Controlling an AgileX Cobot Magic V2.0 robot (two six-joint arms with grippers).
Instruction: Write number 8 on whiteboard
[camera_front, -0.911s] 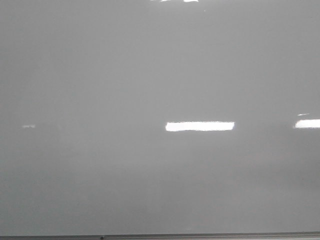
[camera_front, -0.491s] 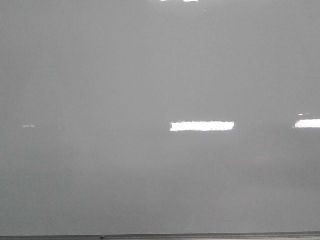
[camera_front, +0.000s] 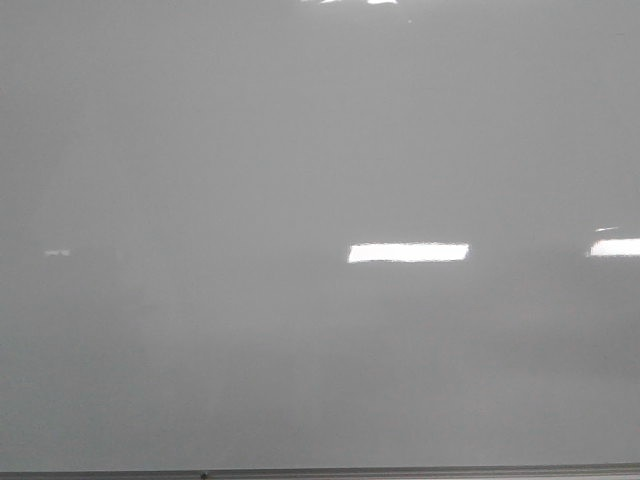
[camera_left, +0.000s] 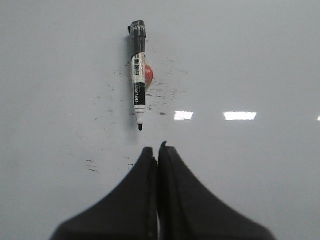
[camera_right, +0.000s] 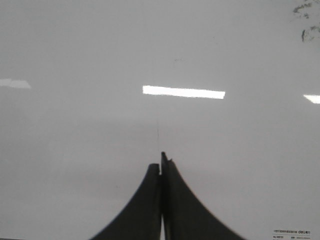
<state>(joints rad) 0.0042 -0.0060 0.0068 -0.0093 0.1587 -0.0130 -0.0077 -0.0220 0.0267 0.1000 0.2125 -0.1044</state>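
Observation:
The whiteboard (camera_front: 200, 150) is glossy pale grey and fills the front view, with bright light reflections and a thin grey bottom edge. No number 8 shows on it. In the left wrist view a black and white marker (camera_left: 138, 75), uncapped, lies on the whiteboard (camera_left: 260, 60) with its tip toward my left gripper (camera_left: 156, 148), which is shut and empty a short way from the tip. A red round thing (camera_left: 149, 73) sits beside the marker's body. My right gripper (camera_right: 161, 163) is shut and empty over the bare board (camera_right: 75, 60). Neither gripper shows in the front view.
Small black ink specks and smudges (camera_left: 165, 92) are scattered round the marker. More dark smudges (camera_right: 306, 20) show at a corner of the right wrist view. A small printed label (camera_right: 291, 233) sits on the board near the right gripper.
The left end of the bright middle reflection in the front view has shortened a little toward the right. Nothing else has visibly changed.

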